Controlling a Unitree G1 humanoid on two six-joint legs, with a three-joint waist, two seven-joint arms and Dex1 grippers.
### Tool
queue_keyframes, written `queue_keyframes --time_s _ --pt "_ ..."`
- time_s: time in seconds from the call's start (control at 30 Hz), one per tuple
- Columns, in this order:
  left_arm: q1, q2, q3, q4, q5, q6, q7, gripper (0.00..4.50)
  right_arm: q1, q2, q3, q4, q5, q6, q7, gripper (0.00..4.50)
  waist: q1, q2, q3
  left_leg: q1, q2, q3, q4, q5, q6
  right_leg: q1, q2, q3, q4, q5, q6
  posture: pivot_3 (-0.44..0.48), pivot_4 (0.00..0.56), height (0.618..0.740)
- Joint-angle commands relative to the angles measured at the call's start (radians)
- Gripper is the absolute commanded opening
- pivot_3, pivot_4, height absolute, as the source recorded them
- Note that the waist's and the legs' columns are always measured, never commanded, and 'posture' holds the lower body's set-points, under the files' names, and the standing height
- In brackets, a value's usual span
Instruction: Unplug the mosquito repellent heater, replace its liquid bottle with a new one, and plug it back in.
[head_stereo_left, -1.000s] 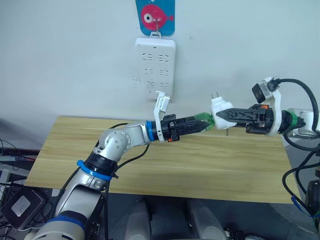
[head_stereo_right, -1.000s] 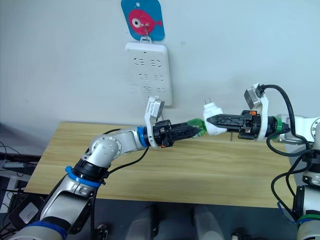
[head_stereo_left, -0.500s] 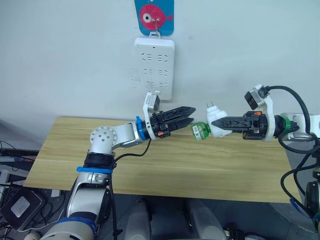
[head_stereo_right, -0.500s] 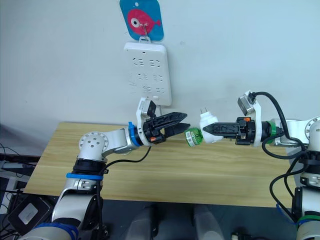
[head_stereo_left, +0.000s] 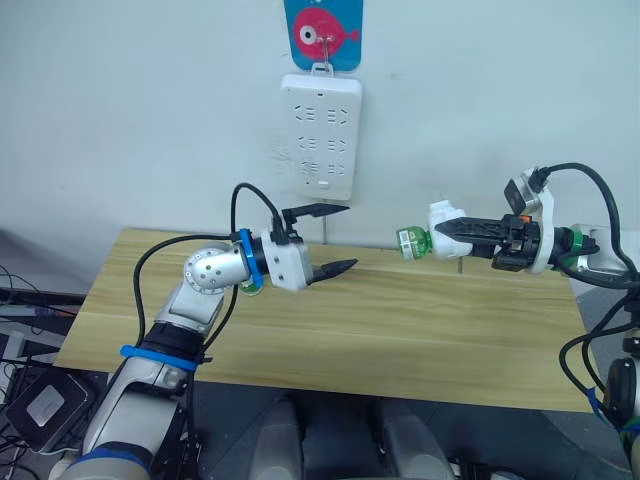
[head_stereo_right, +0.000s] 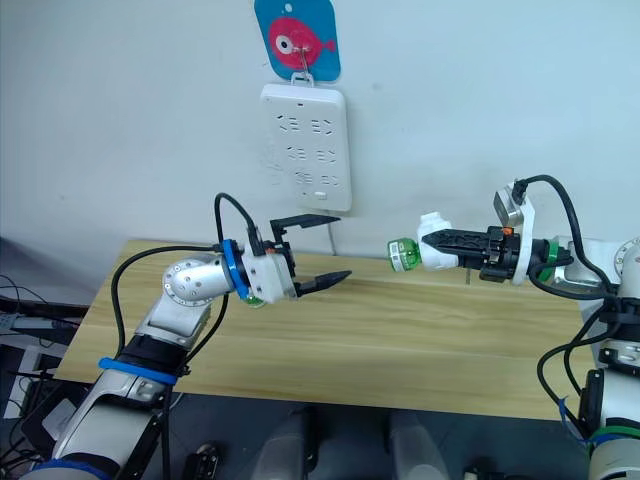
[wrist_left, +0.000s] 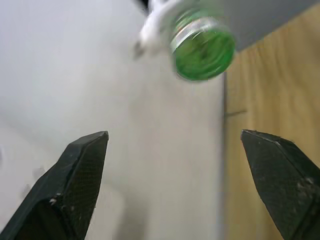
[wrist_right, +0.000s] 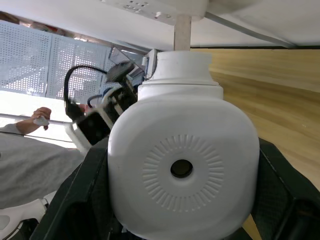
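My right gripper is shut on the mosquito repellent heater, a small white rounded unit held in the air over the table's right side. A green liquid bottle sticks out of the heater toward the left. The right wrist view has the heater between the two black fingers. My left gripper is open, empty and wide, over the table's left half, well apart from the bottle. From the left wrist the bottle's green bottom appears beyond the spread fingertips.
A long white power strip hangs on the wall under a blue hook with a pink fish. The wooden table lies below both arms. Something small and green peeks from behind my left wrist. A person's hand shows far off.
My left gripper has let go of the green bottle, opened wide and drawn back to the left. The bottle stays in the heater, which the right gripper still holds.
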Motion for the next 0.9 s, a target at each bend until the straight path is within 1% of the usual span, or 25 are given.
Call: queue_keyframes --time_s 0.03,0.1,0.2,0.33,0.6,0.73,0.9 --pt "-0.039 -0.039 0.04 0.078 0.182 -0.265 0.157 4.43 -0.035 0.019 -0.048 -0.024 0.06 0.018 -0.026 3.13 0.0 0.0 0.0 0.0 0.0 0.0 0.0 0.0 0.001 0.0 0.0 0.0 0.0 0.0 0.0 -0.064 0.252 0.74" --pt "-0.066 -0.065 0.065 0.113 0.291 -0.326 0.253 4.43 -0.039 0.028 -0.053 -0.034 0.089 0.029 -0.043 3.13 0.0 0.0 0.0 -0.001 0.0 0.0 0.0 -0.001 0.001 0.0 0.0 -0.001 0.0 0.0 0.0 -0.064 0.255 0.74" --pt "-0.102 -0.097 0.087 0.146 0.417 -0.357 0.381 4.43 -0.037 0.035 -0.05 -0.045 0.148 0.027 -0.082 3.13 -0.002 0.0 0.0 -0.001 0.0 -0.001 0.0 -0.001 0.001 0.0 0.0 -0.001 0.001 0.0 0.0 -0.064 0.255 0.74" --pt "-0.136 -0.115 0.089 0.161 0.531 -0.374 0.518 4.43 -0.024 0.033 -0.033 -0.056 0.24 0.0 -0.143 3.13 -0.005 0.0 0.0 -0.001 0.0 -0.001 0.001 -0.001 0.001 0.0 -0.001 -0.001 0.003 0.001 0.001 -0.071 0.252 0.74" --pt "-0.172 -0.115 0.029 0.176 0.652 -0.371 0.672 4.43 0.02 0.006 0.038 -0.095 0.419 -0.092 -0.255 3.13 -0.007 0.0 0.0 -0.001 0.0 -0.001 0.001 0.0 0.001 0.0 -0.001 -0.002 0.003 0.001 0.001 -0.073 0.251 0.74" --pt "-0.192 -0.112 0.007 0.177 0.68 -0.356 0.729 4.43 0.037 -0.02 0.083 -0.116 0.494 -0.139 -0.29 3.13 -0.007 0.0 0.0 -0.001 0.0 -0.001 0.001 0.0 0.001 0.0 -0.001 -0.002 0.003 0.001 0.001 -0.073 0.254 0.74" --pt "-0.207 -0.095 -0.018 0.174 0.695 -0.357 0.778 4.43 0.056 -0.049 0.119 -0.133 0.537 -0.179 -0.301 3.13 -0.007 0.0 0.0 -0.001 0.0 -0.002 0.001 0.0 0.001 0.0 -0.001 -0.002 0.003 0.001 0.001 -0.074 0.253 0.74"
